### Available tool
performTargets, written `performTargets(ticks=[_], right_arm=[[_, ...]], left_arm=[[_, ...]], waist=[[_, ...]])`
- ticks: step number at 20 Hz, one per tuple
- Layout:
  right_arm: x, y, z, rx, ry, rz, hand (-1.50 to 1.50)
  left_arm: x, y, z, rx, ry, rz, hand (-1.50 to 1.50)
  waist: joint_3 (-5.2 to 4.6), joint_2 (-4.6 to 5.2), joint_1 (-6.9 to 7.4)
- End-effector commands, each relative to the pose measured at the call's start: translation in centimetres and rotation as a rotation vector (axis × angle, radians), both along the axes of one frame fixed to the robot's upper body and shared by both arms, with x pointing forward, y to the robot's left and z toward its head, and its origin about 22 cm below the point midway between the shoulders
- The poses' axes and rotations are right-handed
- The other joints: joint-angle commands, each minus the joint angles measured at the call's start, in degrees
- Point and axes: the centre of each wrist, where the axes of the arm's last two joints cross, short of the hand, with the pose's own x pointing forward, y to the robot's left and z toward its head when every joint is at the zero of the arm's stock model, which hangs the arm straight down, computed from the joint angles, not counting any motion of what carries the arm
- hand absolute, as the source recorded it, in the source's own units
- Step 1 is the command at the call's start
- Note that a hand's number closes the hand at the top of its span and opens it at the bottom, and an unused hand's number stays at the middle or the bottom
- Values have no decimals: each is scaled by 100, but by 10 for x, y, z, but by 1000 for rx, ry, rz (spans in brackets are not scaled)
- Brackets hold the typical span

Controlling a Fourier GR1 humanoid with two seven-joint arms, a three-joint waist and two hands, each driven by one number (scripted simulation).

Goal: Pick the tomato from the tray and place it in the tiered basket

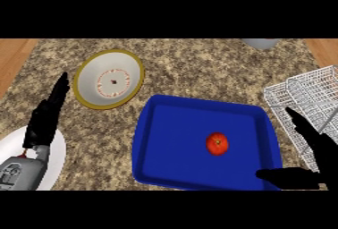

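Speckled granite worktop fills my view, with wood showing at both far corners. Near the middle I see a blue tray, and the tomato lies on its floor, right of centre, touching nothing else. At the right edge stands the white wire tiered basket, just beside the tray's right rim. My right hand shows at the near right, over the tray's near-right corner; its fingers are straight and pointing away from me, the thumb spread out to the left, so it is apart and holds nothing, short of the tomato. My left hand rests at the left edge, fingers straight and up. To the far left of the tray lies a white plate with a gold rim. A plain white plate sits under my left forearm. A grey object is cut off by the far edge.
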Motion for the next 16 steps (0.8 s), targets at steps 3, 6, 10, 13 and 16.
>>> performTargets(ticks=[3, 6, 10, 13, 16], right_arm=[[29, 35, 40, -74, 143, -15, -150], [62, 43, 22, -38, 209, -36, -150], [69, 73, 8, -45, 312, -15, -150], [67, 64, 4, -78, 359, -3, -150], [72, 72, 5, -129, 384, -4, -150]], left_arm=[[-8, -17, -18, -8, 2, 1, 0], [2, 1, -1, 3, -2, 1, 0], [-3, -8, 0, 1, -1, 0, 0], [-12, 6, -11, -10, 2, 16, 0], [-5, 3, 4, 7, 8, 22, 0]], waist=[[13, -6, -4], [18, 8, 3], [18, 3, 23], [17, -2, -38], [19, -13, -40]])
